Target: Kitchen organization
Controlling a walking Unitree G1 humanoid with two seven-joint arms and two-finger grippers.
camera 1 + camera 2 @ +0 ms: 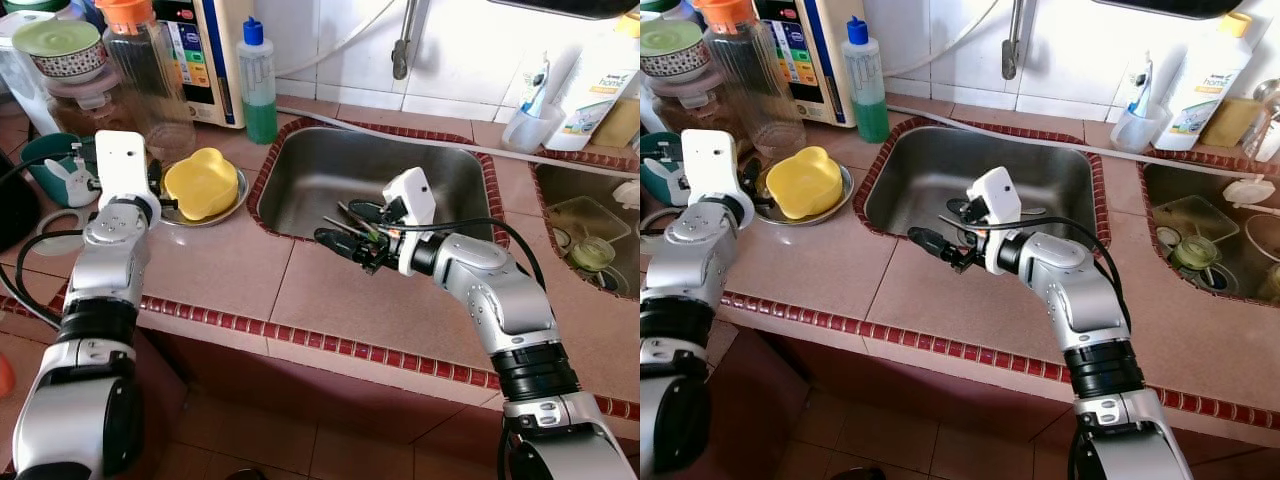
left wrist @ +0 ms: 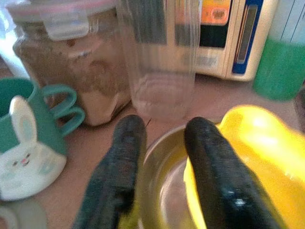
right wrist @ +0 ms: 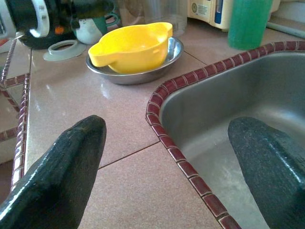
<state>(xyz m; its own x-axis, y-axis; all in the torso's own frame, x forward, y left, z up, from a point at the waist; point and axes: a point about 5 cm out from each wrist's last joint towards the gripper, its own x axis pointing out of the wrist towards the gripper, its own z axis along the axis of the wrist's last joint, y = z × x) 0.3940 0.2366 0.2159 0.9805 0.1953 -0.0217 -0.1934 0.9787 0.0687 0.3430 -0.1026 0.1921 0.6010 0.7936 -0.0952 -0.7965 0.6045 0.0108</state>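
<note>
A yellow bowl (image 1: 203, 182) sits in a shallow steel plate (image 1: 238, 203) on the tiled counter, left of the steel sink (image 1: 300, 180). My left gripper (image 2: 162, 131) is at the plate's near-left side, open. One finger (image 2: 121, 157) is outside the rim and the other (image 2: 209, 162) is inside it, against the bowl (image 2: 257, 157). My right gripper (image 1: 338, 228) hovers open over the sink's front-left corner, pointing toward the bowl (image 3: 131, 45), with nothing between its fingers.
A clear jar (image 1: 150, 80), a brown-filled container (image 2: 62, 76), a green bunny mug (image 1: 55, 170) and a green soap bottle (image 1: 258, 85) crowd the counter behind the plate. A second sink (image 1: 590, 230) holding dishes lies at the right. The red-trimmed counter edge (image 1: 300, 335) runs along the front.
</note>
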